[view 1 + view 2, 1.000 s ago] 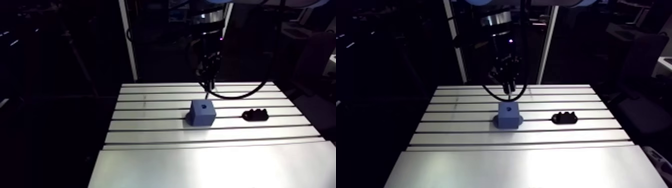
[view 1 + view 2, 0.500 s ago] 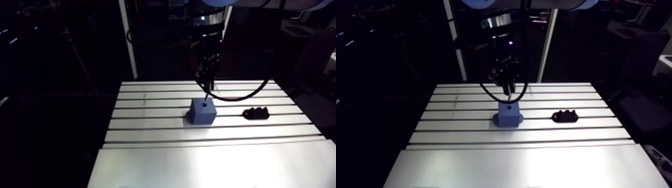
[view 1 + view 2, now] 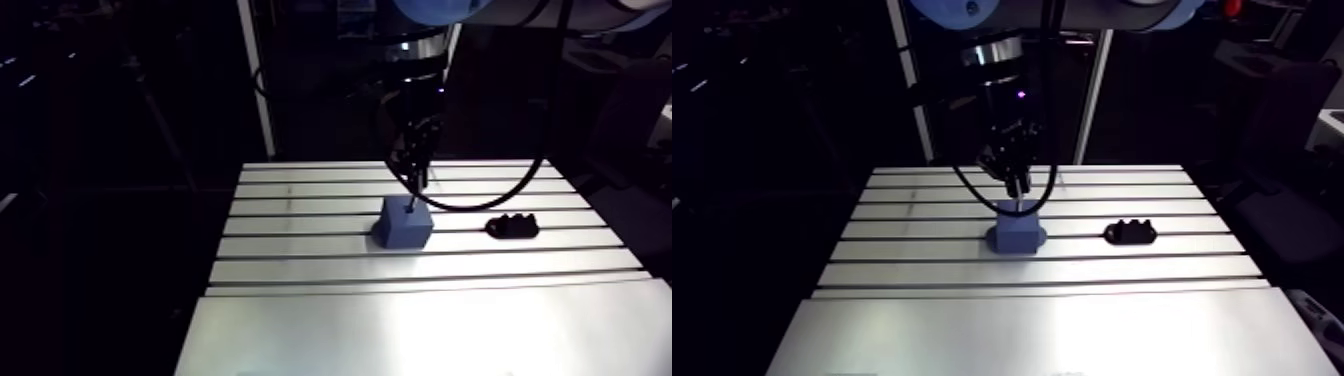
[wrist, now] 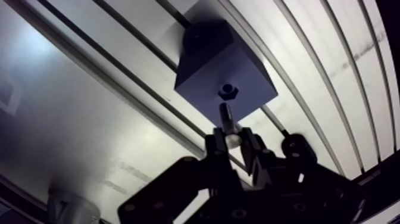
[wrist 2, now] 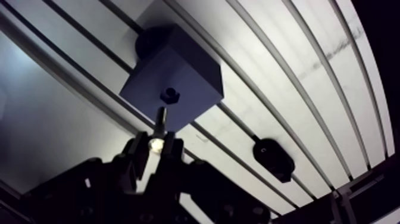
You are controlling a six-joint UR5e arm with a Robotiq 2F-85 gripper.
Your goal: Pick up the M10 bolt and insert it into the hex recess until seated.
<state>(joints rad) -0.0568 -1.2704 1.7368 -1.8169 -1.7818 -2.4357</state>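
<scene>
— Where is the block [image 3: 403,226]?
— On the table [image 3: 400,320], about midway across, on the slotted part toward the far side.
— Anything beside it?
— A holder [image 3: 512,227] lies to its right in the arm view, well apart, also on the slotted part.
— And the recess [image 4: 228,92]?
— In the block's top face.
— The bolt [image 4: 225,113]?
— Clamped in the gripper [image 4: 234,142], which hangs over the block. The bolt points down at the recess, its tip just short of it. It does not touch yet.
— What is nearer than the block?
— The plain part of the table.
</scene>
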